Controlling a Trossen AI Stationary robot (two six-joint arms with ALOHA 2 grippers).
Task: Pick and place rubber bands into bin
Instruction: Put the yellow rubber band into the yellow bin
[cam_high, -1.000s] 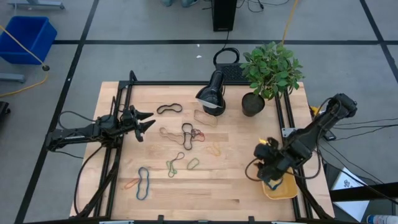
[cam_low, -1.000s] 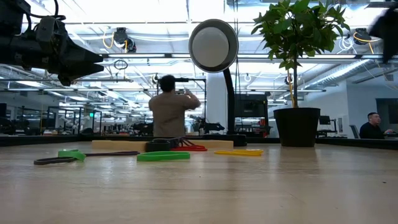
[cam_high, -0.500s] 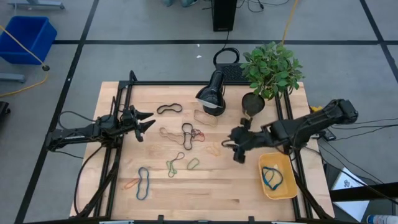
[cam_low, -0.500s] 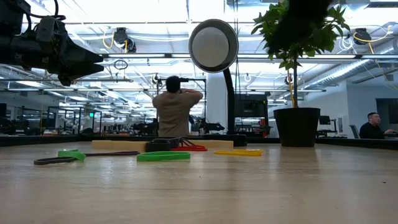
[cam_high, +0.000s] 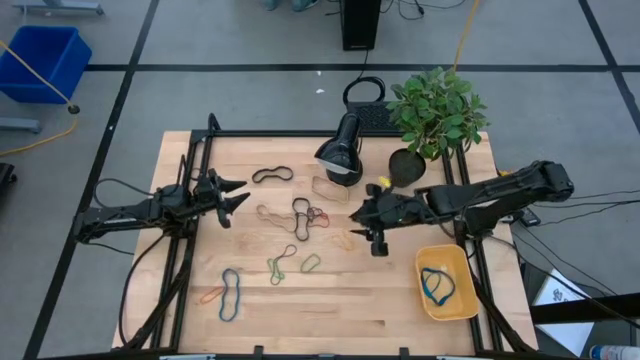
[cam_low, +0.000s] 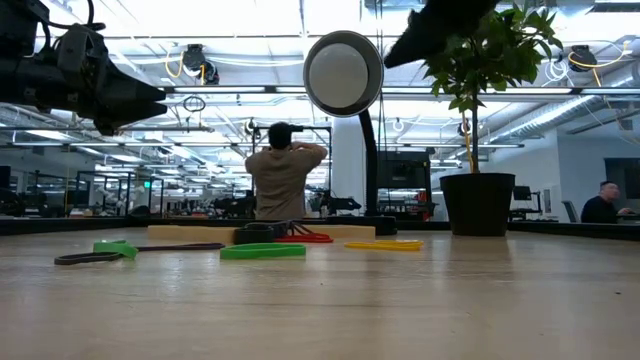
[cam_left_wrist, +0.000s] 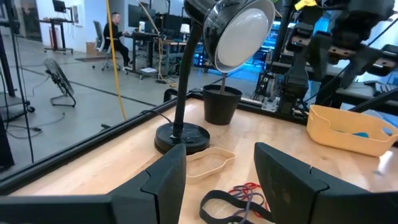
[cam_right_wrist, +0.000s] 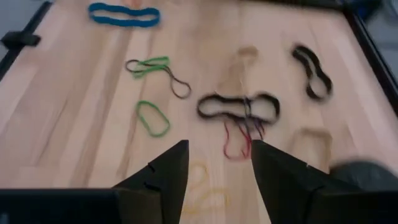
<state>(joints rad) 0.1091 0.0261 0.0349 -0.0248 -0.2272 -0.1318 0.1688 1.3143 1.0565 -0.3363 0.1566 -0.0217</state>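
Several rubber bands lie flat on the wooden table: black (cam_high: 272, 175), tan (cam_high: 330, 188), black (cam_high: 300, 208) with red (cam_high: 317, 215), yellow (cam_high: 345, 240), green (cam_high: 310, 263) and blue (cam_high: 231, 293). The yellow-orange bin (cam_high: 462, 300) sits at the near right corner with a blue band (cam_high: 435, 285) inside. My right gripper (cam_high: 355, 214) hovers open above the table's middle, tipped down toward the black and red bands (cam_right_wrist: 239, 107), holding nothing. My left gripper (cam_high: 240, 196) waits open and level at the left side, clear of the bands.
A black desk lamp (cam_high: 340, 150) and a potted plant (cam_high: 430, 115) stand at the far edge, just behind the right arm. Black frame rails (cam_high: 190, 240) run along both sides of the table. A person (cam_low: 283, 180) stands in the room beyond.
My right gripper has swung from above the bin toward the table's middle, rising a little, rolling its wrist and tipping forward. It now points at the bands. The blue band that it covered shows lying in the bin. The left arm has kept still.
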